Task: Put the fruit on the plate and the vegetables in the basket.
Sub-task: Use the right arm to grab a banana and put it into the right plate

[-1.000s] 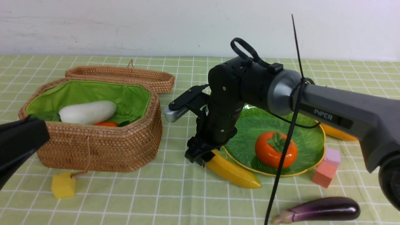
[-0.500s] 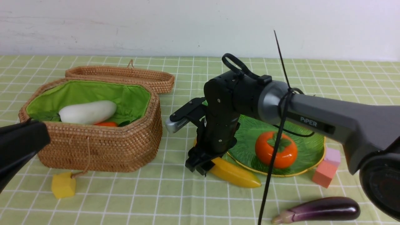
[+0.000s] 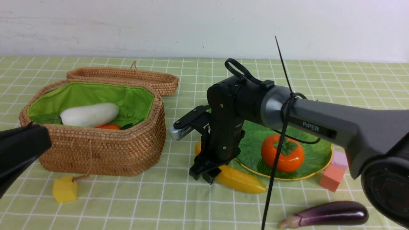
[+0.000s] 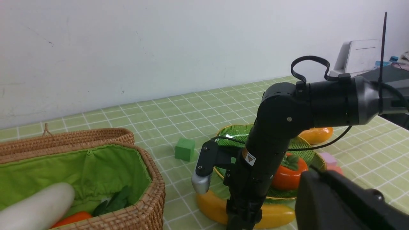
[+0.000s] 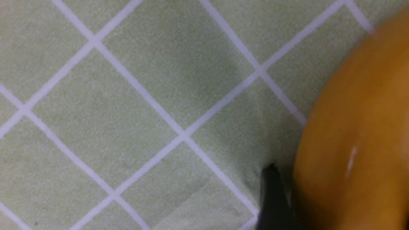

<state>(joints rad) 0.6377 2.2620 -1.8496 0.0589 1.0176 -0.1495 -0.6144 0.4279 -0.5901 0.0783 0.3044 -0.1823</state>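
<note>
My right gripper (image 3: pixel 204 172) is down at the table, open, its jaws astride the middle of the yellow banana (image 3: pixel 238 180), which lies on the cloth against the front rim of the green plate (image 3: pixel 313 143). In the right wrist view one dark finger (image 5: pixel 273 198) stands right beside the banana (image 5: pixel 358 127). The persimmon (image 3: pixel 282 153) sits on the plate. The mango (image 4: pixel 314 134) lies to the right of the plate. The eggplant (image 3: pixel 332 214) lies at the front right. The radish (image 3: pixel 89 114) and carrot (image 3: pixel 108 126) are in the basket (image 3: pixel 102 153). My left gripper (image 3: pixel 19 150) hovers at the far left, shut and empty.
A yellow cube (image 3: pixel 65 189) on a cord lies before the basket. An orange cube (image 3: pixel 332 177) and a pink cube (image 3: pixel 340 159) sit by the plate's right rim. A green cube (image 4: pixel 185 149) lies behind the plate. The basket lid (image 3: pixel 127 78) lies open behind it.
My right arm has lowered, bringing its gripper down around the banana's middle. The banana and the left arm have stayed put.
</note>
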